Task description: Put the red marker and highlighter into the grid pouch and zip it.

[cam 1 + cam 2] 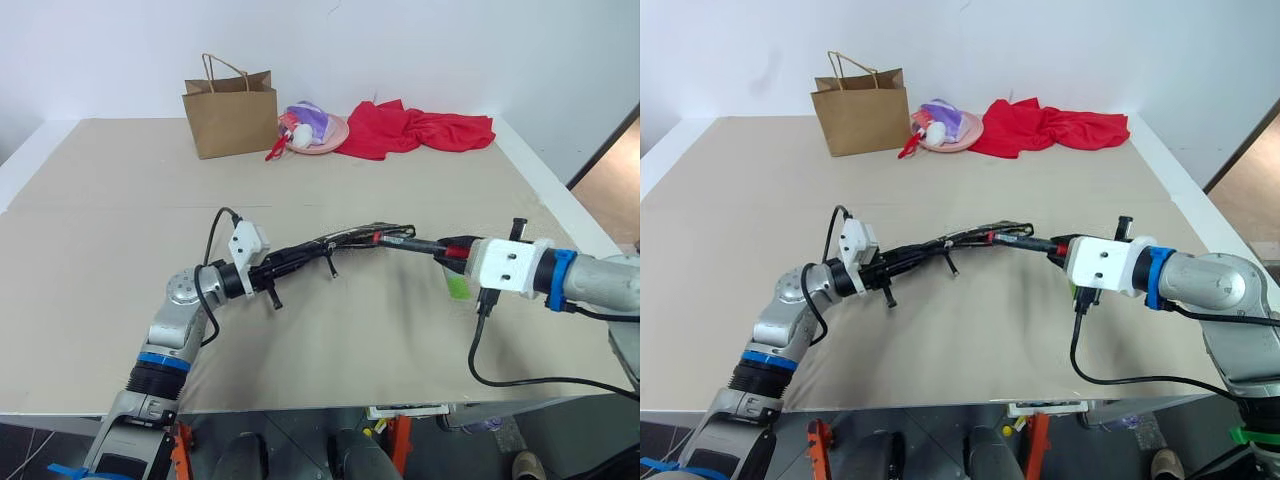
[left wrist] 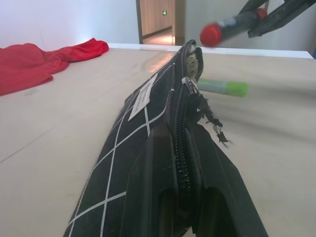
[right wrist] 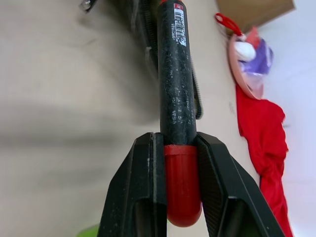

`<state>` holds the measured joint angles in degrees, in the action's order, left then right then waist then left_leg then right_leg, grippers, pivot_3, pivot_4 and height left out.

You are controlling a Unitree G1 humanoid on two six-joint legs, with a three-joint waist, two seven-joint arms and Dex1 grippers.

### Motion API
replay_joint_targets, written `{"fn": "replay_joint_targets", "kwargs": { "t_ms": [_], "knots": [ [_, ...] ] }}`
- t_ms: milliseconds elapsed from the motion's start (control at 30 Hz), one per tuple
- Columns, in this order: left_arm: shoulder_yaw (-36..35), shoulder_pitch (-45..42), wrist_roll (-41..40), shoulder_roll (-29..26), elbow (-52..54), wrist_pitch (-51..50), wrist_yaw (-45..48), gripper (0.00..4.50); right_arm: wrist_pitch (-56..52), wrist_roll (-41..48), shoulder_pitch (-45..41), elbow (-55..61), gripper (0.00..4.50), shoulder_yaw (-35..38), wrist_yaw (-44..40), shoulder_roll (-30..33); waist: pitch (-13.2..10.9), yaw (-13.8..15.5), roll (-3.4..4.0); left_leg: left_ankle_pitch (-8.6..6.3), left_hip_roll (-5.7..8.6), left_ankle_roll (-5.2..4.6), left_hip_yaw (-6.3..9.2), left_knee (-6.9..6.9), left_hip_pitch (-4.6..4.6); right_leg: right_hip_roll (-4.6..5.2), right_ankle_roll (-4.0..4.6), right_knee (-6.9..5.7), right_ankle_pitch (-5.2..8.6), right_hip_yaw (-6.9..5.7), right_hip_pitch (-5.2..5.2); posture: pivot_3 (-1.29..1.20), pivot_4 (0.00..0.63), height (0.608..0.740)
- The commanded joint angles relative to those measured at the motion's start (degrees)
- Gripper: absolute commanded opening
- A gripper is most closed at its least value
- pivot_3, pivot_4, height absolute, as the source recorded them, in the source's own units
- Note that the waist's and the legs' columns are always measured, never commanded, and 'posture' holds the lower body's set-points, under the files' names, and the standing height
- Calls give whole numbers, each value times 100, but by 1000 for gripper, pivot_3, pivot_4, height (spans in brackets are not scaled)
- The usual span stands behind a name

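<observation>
A: Black grid fabric first. What's the left gripper point(image 1: 285, 262) doing w/ the grid pouch point(image 1: 340, 245)?

B: Clamped tight on one end of it, fingers pinching both sides of the zipper edge. Pouch is lifted off the table point(image 1: 100, 210), edge-on, long axis running from the gripper toward 2 o'clock in the head view. White label faces the red cloth point(image 2: 34, 61) side in the left wrist view. Zipper pull cord point(image 2: 210, 116) dangles near the far end.

A: Right side?

B: Right gripper point(image 3: 181, 195) is gripping the red marker point(image 3: 176, 98) by its red half, jaws only part closed since the pen body fills the gap. Black half sticks out past the fingertips.

A: Which way does it point?

B: Long axis in line w/ the gripper, red tip aimed toward 9 o'clock in the head view, at the pouch's far end. Tip is right at that end; can't tell if it's touching or inside.

A: Highlighter?

B: The highlighter point(image 2: 224, 87) lies flat on the table, below the right gripper, just beside the pouch's far end. Seen from the head it's a green bit point(image 1: 458, 287) at about 6 o'clock from the marker. Nothing gripping it.

A: Rest of the table?

B: Brown paper bag point(image 1: 231, 115) upright at 11 o'clock far edge, pink plate point(image 1: 318, 132) w/ small stuff next to it, then the red cloth toward 1 o'clock. All well apart from both grippers.
</observation>
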<state>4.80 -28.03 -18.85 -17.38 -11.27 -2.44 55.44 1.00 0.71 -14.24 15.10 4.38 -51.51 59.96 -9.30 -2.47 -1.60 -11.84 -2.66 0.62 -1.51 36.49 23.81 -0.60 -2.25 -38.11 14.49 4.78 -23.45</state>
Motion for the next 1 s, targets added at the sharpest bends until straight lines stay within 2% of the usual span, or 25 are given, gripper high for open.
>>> {"fn": "replay_joint_targets", "kwargs": {
  "t_ms": [33, 667, 767, 1000],
  "knots": [
    [5, -65, 11, -14, 220, 17, -22, 0, 322, -153, -138, -157, 588, 49, -56, 122, 0, 0, 0, 0, 0, 0, 0, 0, 0, 0, 0, 0, 0, 0, 0, 0, 150, 740],
    [51, 3, -20, 9, 485, -126, -88, 0, 815, -555, -801, -959, 588, -534, -166, -105, 0, 3, 1, 1, 0, 1, -4, 1, -5, -1, 4, -4, -3, 5, 2, 0, 150, 740],
    [50, -11, -26, -3, 490, -151, -88, 0, 881, -790, -1080, -1121, 588, -820, -148, -267, 0, -5, 1, 1, -1, 2, -6, 1, -7, -1, 6, -4, -4, 7, 2, 0, 150, 740],
    [57, -101, -22, -17, 431, -164, -68, 0, 838, -1428, -2320, -1526, 588, -1873, -191, -1389, -1, -16, 1, 5, -9, 5, -7, -2, -30, -14, 18, -14, -13, 10, 8, 0, 150, 740]
  ]
}}
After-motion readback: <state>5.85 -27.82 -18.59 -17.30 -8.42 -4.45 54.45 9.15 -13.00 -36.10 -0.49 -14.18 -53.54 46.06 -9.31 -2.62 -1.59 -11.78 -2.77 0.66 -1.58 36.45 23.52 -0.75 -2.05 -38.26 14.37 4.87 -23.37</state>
